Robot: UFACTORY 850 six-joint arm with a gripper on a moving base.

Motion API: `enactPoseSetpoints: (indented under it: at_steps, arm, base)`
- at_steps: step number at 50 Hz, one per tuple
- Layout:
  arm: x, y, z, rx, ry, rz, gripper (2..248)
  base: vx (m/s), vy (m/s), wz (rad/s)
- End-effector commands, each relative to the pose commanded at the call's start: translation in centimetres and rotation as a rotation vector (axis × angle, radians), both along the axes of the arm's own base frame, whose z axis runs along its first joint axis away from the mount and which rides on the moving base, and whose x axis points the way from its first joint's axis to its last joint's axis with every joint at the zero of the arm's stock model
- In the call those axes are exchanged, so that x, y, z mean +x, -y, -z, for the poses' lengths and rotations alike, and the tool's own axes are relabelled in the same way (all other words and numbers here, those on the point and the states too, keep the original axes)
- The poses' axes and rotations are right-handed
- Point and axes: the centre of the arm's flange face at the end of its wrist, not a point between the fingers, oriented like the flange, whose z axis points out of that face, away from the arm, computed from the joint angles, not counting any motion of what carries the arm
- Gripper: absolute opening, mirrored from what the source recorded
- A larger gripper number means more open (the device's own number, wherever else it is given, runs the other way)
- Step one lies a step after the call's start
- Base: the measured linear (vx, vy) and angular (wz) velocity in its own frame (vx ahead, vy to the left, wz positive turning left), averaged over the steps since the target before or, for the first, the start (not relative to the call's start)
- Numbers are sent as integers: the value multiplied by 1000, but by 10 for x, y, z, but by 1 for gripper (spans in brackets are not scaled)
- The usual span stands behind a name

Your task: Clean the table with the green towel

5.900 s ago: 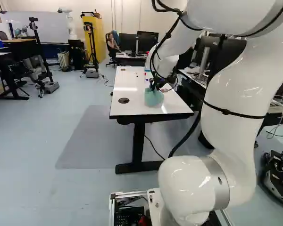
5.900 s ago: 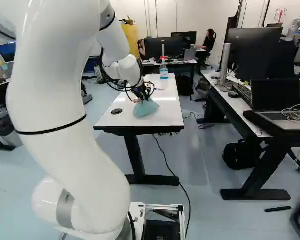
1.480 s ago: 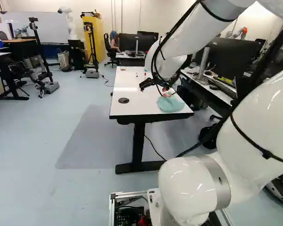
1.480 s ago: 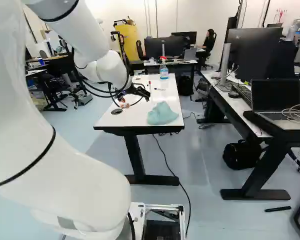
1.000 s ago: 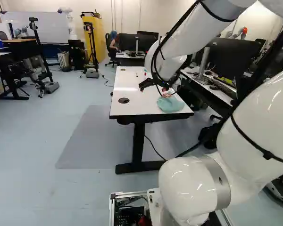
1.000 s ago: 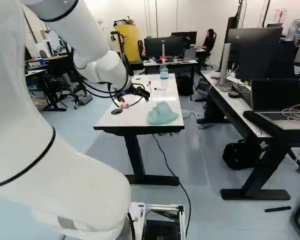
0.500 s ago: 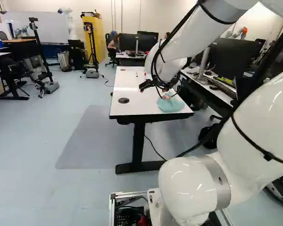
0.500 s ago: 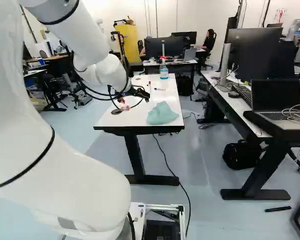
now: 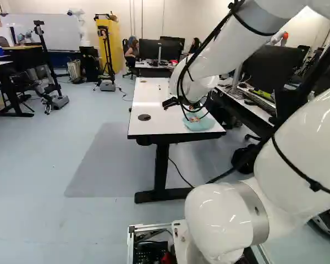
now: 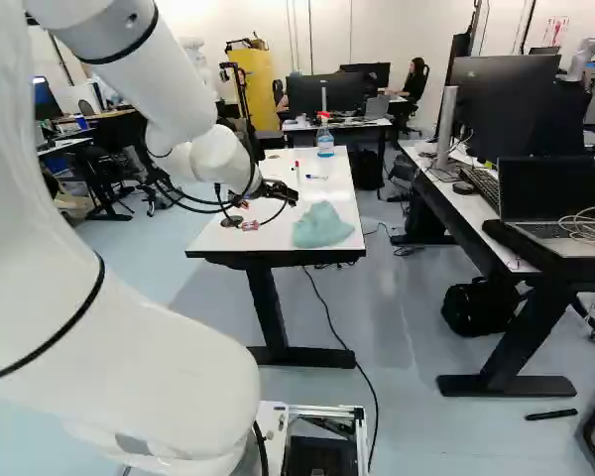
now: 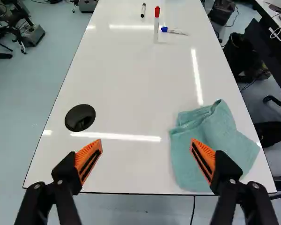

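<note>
against the frames half a second back, the arm (image 9: 312,126) has tipped slightly and the gripper (image 10: 290,194) sits a touch lower over the white table (image 11: 131,84). the green towel (image 11: 201,164) stays put since then, but compared with the oldest frames, where the gripper was down at it, it has shifted toward the near right corner, where it lies crumpled now. the jaws stand wide apart with nothing clamped; one finger shows in front of the towel in the wrist view. a round black insert (image 11: 80,117) is near the table's left edge. markings on the blue-capped marker (image 11: 173,31) are too small to tell.
</note>
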Motion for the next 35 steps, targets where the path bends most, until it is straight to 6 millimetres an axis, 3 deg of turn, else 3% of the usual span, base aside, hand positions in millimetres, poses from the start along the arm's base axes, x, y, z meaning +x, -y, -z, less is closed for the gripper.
enactPoseSetpoints:
  at_steps: [35]
  arm:
    - [-43, 3, 48, 2, 161, 6, 247]
  base:
    - [0, 0, 0]
